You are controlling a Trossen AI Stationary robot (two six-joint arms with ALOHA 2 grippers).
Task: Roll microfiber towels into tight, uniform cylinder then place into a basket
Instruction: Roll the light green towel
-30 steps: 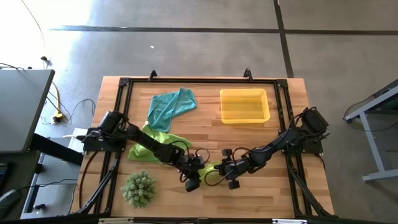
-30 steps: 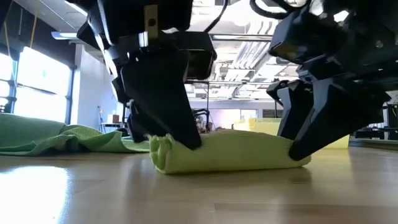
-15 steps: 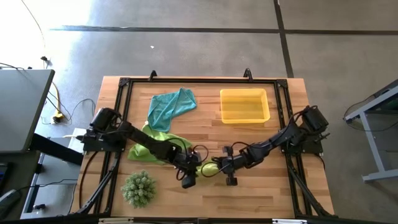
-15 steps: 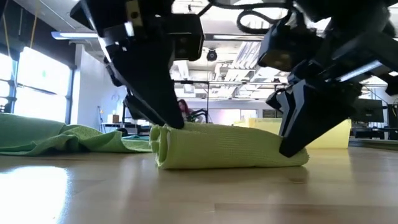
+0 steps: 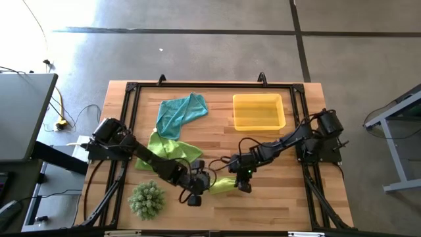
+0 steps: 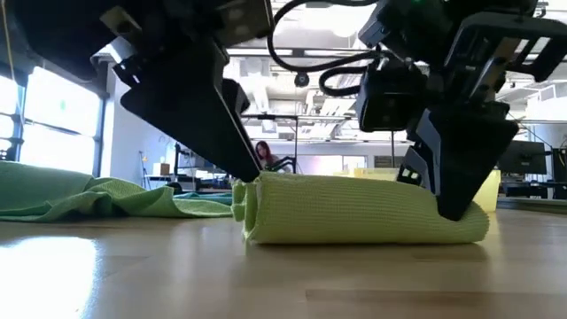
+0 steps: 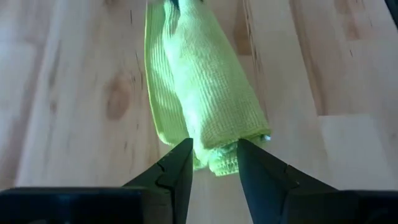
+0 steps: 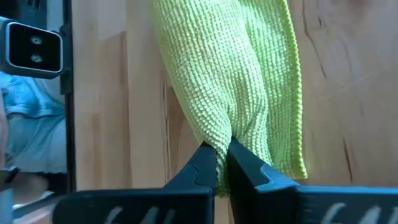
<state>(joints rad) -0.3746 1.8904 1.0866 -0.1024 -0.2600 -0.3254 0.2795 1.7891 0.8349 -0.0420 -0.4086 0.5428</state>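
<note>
A lime-green microfiber towel, rolled into a short cylinder, lies on the wood table near its front edge. My left gripper is at the roll's left end and part open. My right gripper is at the roll's right end and shut on cloth there. A second lime-green towel lies loosely spread at the left. A teal towel lies crumpled at the far left. The yellow basket stands at the far right. My left gripper holds its two fingers apart at the roll's left end, one on each side of the cylinder. The fingers come slanting down from the table's left. The roll lies along the table on its underside. My right gripper pinches a fold of cloth at the roll's right end between its two nearly touching fingertips. It comes slanting down from the table's right. That end of the roll rests on the table.
A spiky green ball-shaped plant stands at the near left, close to my left arm. A black frame runs around the table top. Bare wood lies between the roll and the basket.
Both grippers have turned at the wrist. The roll has slid a little nearer and turned slightly, still lying on the table. My right gripper has shut on the roll's right end.
</note>
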